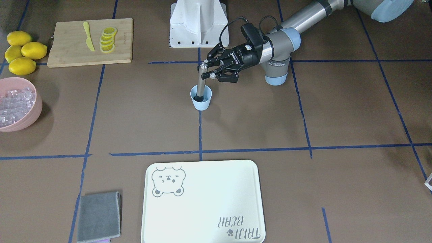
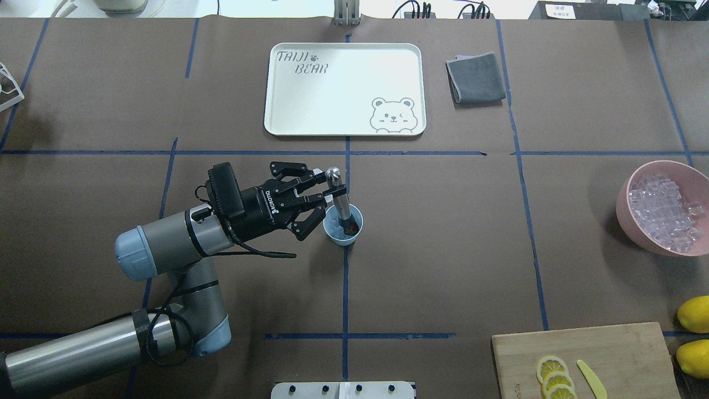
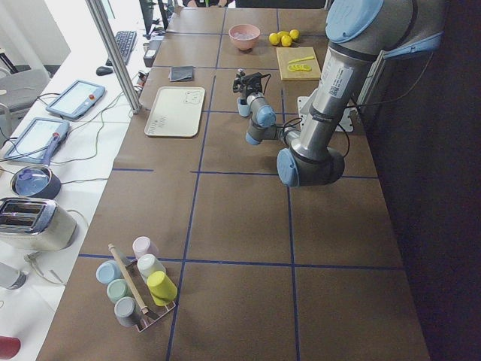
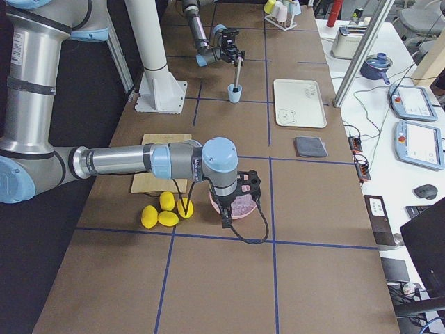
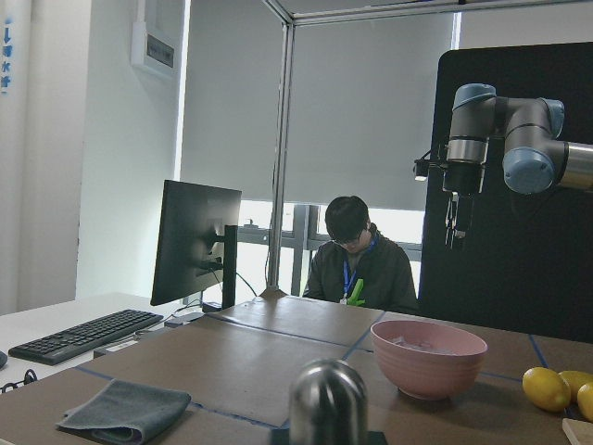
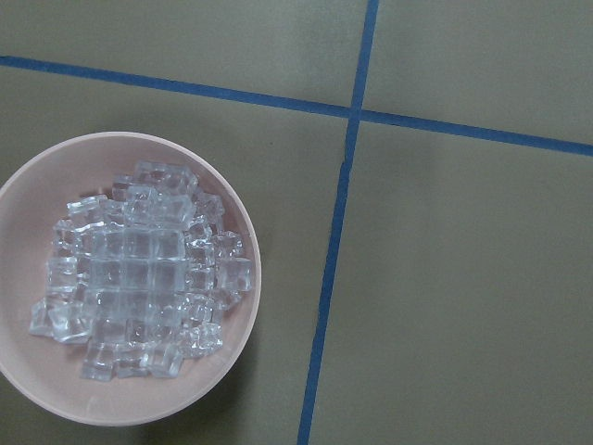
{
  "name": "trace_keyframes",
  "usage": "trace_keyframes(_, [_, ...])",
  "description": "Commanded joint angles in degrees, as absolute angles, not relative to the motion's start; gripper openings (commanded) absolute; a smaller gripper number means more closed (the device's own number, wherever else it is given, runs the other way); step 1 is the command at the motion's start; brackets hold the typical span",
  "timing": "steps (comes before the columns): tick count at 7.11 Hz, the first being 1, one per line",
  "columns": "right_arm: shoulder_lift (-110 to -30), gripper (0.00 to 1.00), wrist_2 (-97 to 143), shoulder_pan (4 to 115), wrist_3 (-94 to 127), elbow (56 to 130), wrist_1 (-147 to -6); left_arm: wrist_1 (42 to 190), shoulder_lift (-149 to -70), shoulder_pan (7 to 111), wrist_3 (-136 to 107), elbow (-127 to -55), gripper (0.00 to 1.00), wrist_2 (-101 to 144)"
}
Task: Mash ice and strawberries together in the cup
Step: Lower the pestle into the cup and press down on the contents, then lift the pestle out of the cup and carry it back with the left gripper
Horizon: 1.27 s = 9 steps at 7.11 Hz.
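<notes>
A pale blue cup (image 2: pixel 334 235) stands at the table's middle, also seen in the front view as the cup (image 1: pixel 201 103). A metal masher (image 2: pixel 342 204) stands in it, and a red strawberry piece (image 2: pixel 352 228) shows beside its foot. My left gripper (image 2: pixel 327 184) is shut on the masher's upper shaft; its rounded top (image 5: pixel 328 397) fills the bottom of the left wrist view. Ice (image 6: pixel 139 269) fills a pink bowl (image 2: pixel 625 208). Whether there is ice in the cup I cannot tell. My right gripper (image 4: pixel 245 189) hangs over that bowl, open.
A wooden board (image 1: pixel 71 54) carries lemon slices (image 1: pixel 108 40) and a yellow knife (image 1: pixel 89 40), with whole lemons (image 1: pixel 23 50) beside it. A bear-print tray (image 2: pixel 343 124) and a grey cloth (image 2: pixel 476 77) lie at the far side. A person (image 5: pixel 357 264) sits beyond the table.
</notes>
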State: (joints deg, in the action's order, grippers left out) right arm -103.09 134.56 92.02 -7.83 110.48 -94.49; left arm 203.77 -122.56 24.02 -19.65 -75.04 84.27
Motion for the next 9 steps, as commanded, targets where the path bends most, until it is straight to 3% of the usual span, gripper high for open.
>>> trace_keyframes(1, [-103.01, 0.99, 134.56, 92.02, -7.82, 110.48, -94.48, 202.34, -122.35, 25.48, -20.13, -77.5, 0.03, 84.55])
trace_keyframes(2, [-103.01, 0.99, 134.56, 92.02, -7.82, 110.48, -94.48, 198.41, -121.91, 26.01, -20.21, -80.13, 0.03, 84.72])
trace_keyframes(4, [-103.01, 0.99, 134.56, 92.02, -7.82, 110.48, -94.57, 182.12, -119.64, 26.37, -20.21, -92.13, 0.03, 84.73])
trace_keyframes(7, [-103.01, 0.99, 134.56, 92.02, -7.82, 110.39, -94.57, 141.91, -119.62, 26.63, -20.13, -112.61, 0.03, 84.64])
trace_keyframes(9, [-103.01, 0.99, 134.56, 92.02, -7.82, 110.48, -94.57, 125.91, -120.15, 27.95, -19.52, -116.53, 0.03, 84.64])
